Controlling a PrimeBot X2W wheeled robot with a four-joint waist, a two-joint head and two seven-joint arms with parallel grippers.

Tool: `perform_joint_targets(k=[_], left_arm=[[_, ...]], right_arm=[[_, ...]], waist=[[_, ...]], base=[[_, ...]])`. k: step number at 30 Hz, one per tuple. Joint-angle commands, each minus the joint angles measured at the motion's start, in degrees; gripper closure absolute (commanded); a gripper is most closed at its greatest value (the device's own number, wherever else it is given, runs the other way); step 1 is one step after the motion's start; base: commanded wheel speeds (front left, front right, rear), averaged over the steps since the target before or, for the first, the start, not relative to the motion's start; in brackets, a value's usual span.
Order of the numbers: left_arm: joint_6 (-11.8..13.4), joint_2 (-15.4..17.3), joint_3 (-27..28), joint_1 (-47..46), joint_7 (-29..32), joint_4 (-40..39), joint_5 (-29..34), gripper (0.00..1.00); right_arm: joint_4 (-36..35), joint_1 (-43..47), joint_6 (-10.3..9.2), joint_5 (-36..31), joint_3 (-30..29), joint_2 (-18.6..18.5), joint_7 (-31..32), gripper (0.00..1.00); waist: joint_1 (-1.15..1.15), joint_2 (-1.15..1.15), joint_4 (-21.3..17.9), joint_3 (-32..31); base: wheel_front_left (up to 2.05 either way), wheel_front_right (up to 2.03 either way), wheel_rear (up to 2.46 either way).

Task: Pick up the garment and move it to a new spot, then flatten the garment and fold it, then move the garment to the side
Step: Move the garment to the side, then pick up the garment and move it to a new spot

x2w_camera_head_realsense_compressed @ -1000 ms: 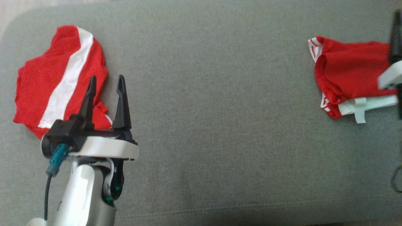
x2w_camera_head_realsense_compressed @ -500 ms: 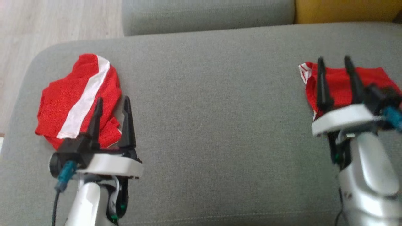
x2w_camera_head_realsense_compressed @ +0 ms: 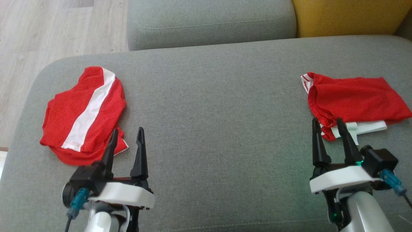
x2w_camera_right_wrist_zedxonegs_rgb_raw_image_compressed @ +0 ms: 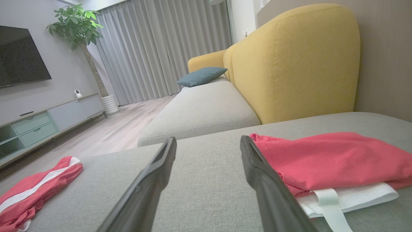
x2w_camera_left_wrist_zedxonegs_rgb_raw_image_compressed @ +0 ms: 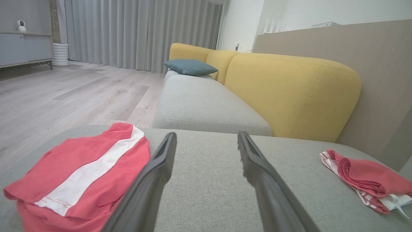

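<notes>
MOVED: right hand (x2w_camera_head_realsense_compressed: 331,127) withdraws off folded garment (x2w_camera_head_realsense_compressed: 354,98) | STATE: both hands open, empty | RELATION: striped garment (x2w_camera_head_realsense_compressed: 85,112) just beyond left hand (x2w_camera_head_realsense_compressed: 126,140), stripe running away from it; left nearer

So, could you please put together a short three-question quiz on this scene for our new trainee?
1. True or false: the left tool is shut on the striped red garment.
2. Which lies on the right side of the grey cushion? A) a blue towel B) a folded red garment C) a cup
3. Fill in: the right tool stands ____, holding nothing.

Key: 1 false; 2 B; 3 open.
</notes>
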Motion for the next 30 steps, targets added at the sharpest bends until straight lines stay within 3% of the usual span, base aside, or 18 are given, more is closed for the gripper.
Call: perform_joint_targets(k=[1,30], left_arm=[[0.4,0.41,1.27,-1.54,-0.31,-2.26,-0.35,0.0],[0.2,0.41,0.75,-1.59,-0.31,-1.56,-0.43,0.0]], right_arm=[[-2.33,-0.91,0.37,-0.19,1.76,0.05,-0.72,0.0],[-4.25,0.84,0.37,0.4,1.44,0.06,-0.78,0.0]], waist=[[0.0,0.0,0.05,-0.1],[0.0,0.0,0.22,-0.24]], base=[[0.0,0.0,0.0],[0.0,0.0,0.0]])
